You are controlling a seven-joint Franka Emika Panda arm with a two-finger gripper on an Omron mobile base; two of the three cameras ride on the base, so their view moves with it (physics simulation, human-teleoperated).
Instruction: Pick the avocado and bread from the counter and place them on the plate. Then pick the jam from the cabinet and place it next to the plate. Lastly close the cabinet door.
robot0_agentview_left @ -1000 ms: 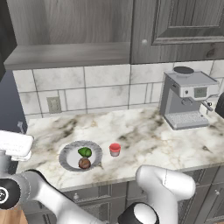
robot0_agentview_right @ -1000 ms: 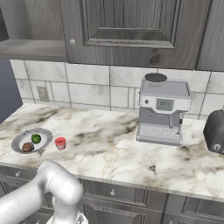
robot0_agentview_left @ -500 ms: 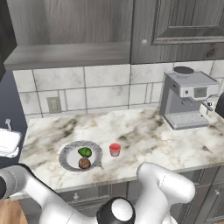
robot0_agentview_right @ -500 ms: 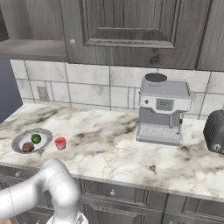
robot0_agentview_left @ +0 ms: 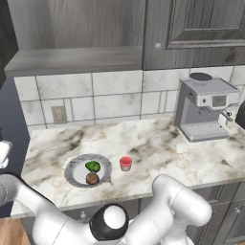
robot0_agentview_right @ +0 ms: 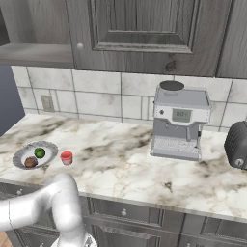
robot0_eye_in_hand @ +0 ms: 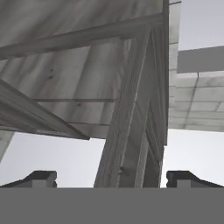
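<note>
The plate [robot0_agentview_left: 76, 168] [robot0_agentview_right: 21, 155] lies on the counter [robot0_agentview_left: 158, 148] with the green avocado [robot0_agentview_left: 93, 166] [robot0_agentview_right: 39, 153] and the brown bread [robot0_agentview_left: 92, 178] [robot0_agentview_right: 30, 162] on it. The red jam [robot0_agentview_left: 125, 163] [robot0_agentview_right: 66, 157] stands on the marble just right of the plate. Above, the cabinet [robot0_agentview_left: 76, 28] is open, its shelf board [robot0_agentview_left: 76, 60] bare. In the hand view my gripper [robot0_eye_in_hand: 111, 179] is open, and the wood-grain cabinet door [robot0_eye_in_hand: 131, 109] with its framed panel looms close ahead, seen from below and nearly edge-on. Nothing is held between the fingertips [robot0_eye_in_hand: 37, 178].
A silver coffee machine [robot0_agentview_left: 203, 110] [robot0_agentview_right: 179, 120] stands on the counter at the right, with a dark appliance [robot0_agentview_right: 237, 144] beyond it. A closed cupboard door [robot0_agentview_left: 191, 28] hangs over the machine. My arm [robot0_agentview_left: 28, 201] reaches off to the left, past the counter's end.
My hand has swung further left, nearly out of the left base view. The plate, food and jam have not moved.
</note>
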